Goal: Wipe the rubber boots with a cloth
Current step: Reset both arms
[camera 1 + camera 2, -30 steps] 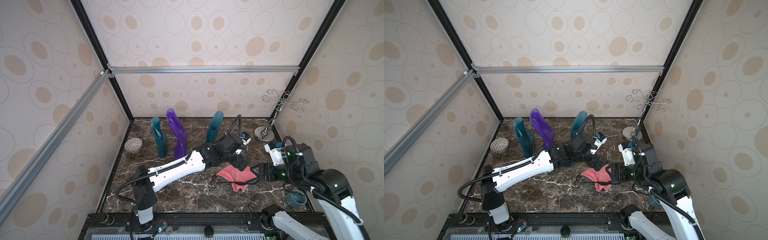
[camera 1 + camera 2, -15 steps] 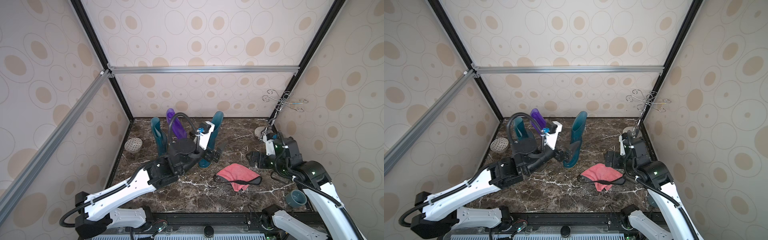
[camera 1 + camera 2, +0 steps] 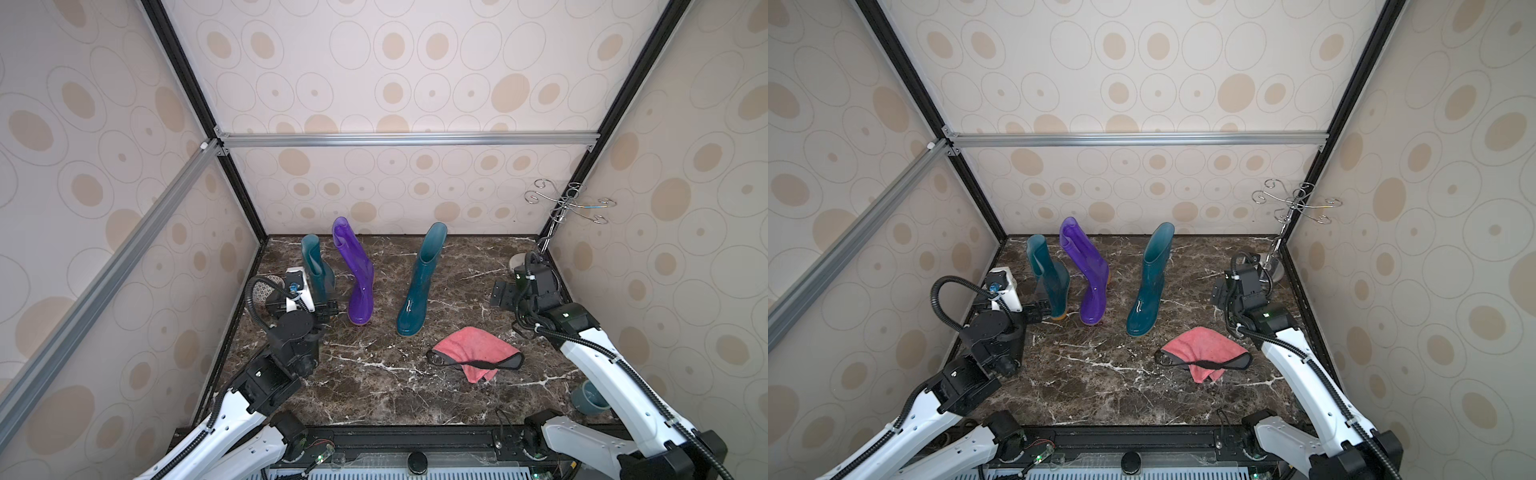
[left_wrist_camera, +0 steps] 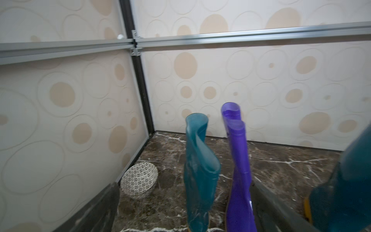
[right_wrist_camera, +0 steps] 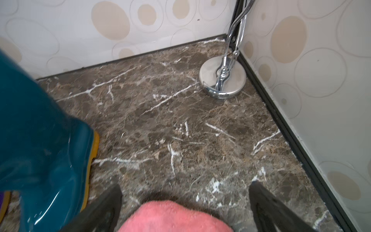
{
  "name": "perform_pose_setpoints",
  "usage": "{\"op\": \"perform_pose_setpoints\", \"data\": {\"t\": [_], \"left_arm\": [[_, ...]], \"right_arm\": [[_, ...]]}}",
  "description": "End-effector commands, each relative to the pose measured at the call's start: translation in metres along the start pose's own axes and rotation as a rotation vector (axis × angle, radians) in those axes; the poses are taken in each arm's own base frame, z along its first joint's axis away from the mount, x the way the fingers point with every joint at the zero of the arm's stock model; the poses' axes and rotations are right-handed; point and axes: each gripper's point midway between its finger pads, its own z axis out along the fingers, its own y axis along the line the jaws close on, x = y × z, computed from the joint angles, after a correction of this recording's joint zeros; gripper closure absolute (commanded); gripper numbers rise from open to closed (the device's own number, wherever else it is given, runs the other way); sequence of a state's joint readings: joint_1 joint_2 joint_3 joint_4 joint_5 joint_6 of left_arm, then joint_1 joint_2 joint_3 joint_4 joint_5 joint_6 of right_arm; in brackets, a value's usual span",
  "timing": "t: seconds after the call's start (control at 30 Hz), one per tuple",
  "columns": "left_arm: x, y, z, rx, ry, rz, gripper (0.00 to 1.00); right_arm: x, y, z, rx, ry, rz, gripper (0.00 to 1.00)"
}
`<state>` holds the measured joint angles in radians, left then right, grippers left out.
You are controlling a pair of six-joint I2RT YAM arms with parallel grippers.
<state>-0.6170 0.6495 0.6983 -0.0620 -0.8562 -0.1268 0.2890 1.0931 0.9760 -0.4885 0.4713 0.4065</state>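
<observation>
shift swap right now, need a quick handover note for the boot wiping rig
Left hand: open, empty, close beside the left teal boot.
Right hand: open, empty, clear of the pink towel.
Boots: all three upright. The left teal boot and the purple boot stand back left, the other teal boot mid-table.
Towel: crumpled on the marble table, front right, unheld.
Done: cannot tell which boots are wiped.
Left: bring both arms back to rest.
</observation>
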Motion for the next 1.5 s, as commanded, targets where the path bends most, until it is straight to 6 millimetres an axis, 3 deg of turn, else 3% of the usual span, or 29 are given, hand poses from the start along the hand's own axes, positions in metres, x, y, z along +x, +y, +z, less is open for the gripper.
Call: {"op": "perform_pose_setpoints", "data": {"t": [0.0, 0.17, 0.3, 0.57, 0.7, 0.93, 1.1, 1.2, 1.47], "left_arm": [[0.022, 0.029, 0.013, -0.132, 0.033, 0.011, 0.00], [0.070, 0.066, 0.025, -0.265, 0.054, -0.044, 0.00], [0.089, 0.071, 0.031, -0.292, 0.049, -0.027, 0.00], [0.124, 0.094, 0.044, -0.389, 0.105, 0.005, 0.00], [0.130, 0.102, 0.050, -0.433, 0.099, 0.001, 0.00], [0.134, 0.113, 0.059, -0.467, 0.000, -0.064, 0.00], [0.141, 0.102, 0.073, -0.378, -0.038, -0.062, 0.00], [0.144, 0.085, 0.085, -0.284, -0.036, -0.076, 0.00], [0.166, 0.053, 0.110, -0.113, -0.008, -0.063, 0.00]], "right_arm": [[-0.021, -0.018, 0.015, 0.080, -0.150, 0.040, 0.00], [-0.009, -0.017, 0.041, 0.096, -0.159, -0.024, 0.00], [0.007, -0.028, 0.062, 0.147, -0.179, -0.020, 0.00], [0.027, -0.022, 0.086, 0.102, -0.227, -0.088, 0.00], [0.037, -0.018, 0.098, 0.099, -0.224, -0.158, 0.00], [0.035, -0.012, 0.103, 0.071, -0.286, -0.228, 0.00], [0.049, -0.019, 0.114, 0.048, -0.247, -0.200, 0.00], [0.058, -0.026, 0.118, 0.045, -0.274, -0.159, 0.00], [0.075, -0.018, 0.137, -0.018, -0.285, -0.174, 0.00]]}}
